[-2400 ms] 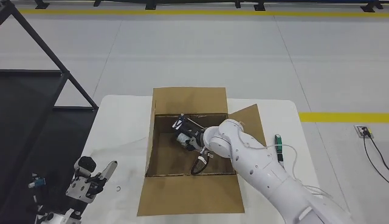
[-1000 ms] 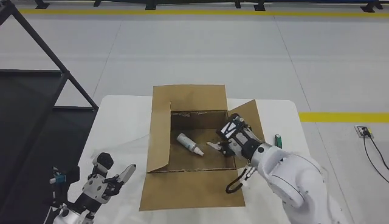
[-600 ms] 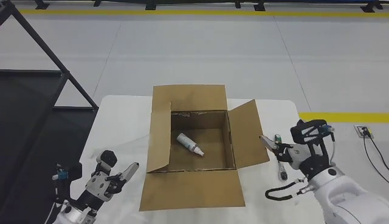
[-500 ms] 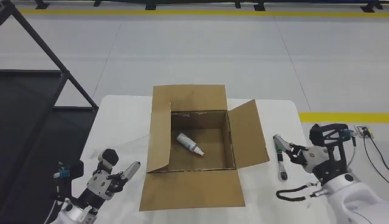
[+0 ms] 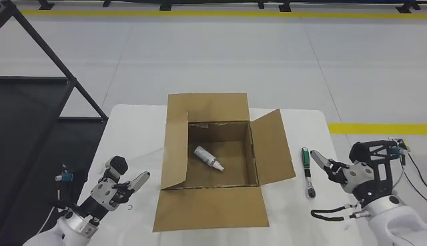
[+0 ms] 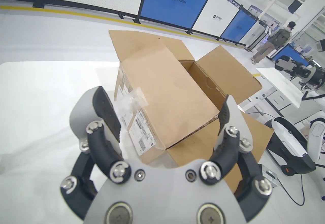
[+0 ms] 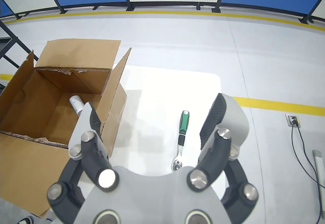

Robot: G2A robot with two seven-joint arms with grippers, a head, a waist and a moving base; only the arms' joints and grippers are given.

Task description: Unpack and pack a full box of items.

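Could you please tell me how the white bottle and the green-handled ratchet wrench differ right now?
The white bottle lies inside the cardboard box; the ratchet wrench lies on the table, beside the box's open flap. The bottle is white and lies diagonally to the box walls; the wrench has a green handle and a metal head. Both lie flat on their sides.

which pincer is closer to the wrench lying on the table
Right. The right pincer is just beside the wrench, right of the box. The left pincer is on the box's other side, far from it.
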